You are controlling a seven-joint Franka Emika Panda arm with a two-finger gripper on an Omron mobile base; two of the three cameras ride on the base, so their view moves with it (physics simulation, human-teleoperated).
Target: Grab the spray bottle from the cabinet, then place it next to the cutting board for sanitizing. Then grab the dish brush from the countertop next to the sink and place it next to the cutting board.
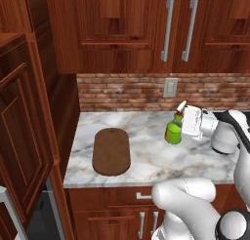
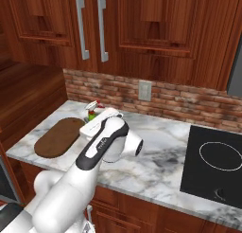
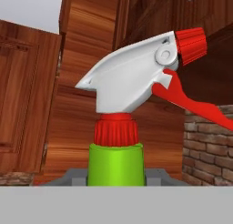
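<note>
My gripper (image 1: 179, 127) is shut on the spray bottle (image 1: 173, 133), a lime-green bottle with a white trigger nozzle. It holds the bottle upright, low over the marble countertop (image 1: 146, 158); whether the base touches the marble I cannot tell. The dark brown cutting board (image 1: 111, 151) lies flat a short way to the bottle's left. From the right base view the spray bottle (image 2: 91, 112) peeks out behind the hand, beyond the cutting board (image 2: 59, 136). In the hand view the bottle (image 3: 116, 166) stands close up in my gripper (image 3: 116, 178). The tall cabinet's door (image 1: 19, 136) hangs open at the left. The dish brush and the sink are out of view.
A brick backsplash with a wall outlet (image 1: 170, 88) runs behind the counter. Upper wall cabinets with paired handles (image 1: 178, 29) hang overhead. A black cooktop (image 2: 215, 161) is set into the counter to the right. Bare marble lies between board and cooktop.
</note>
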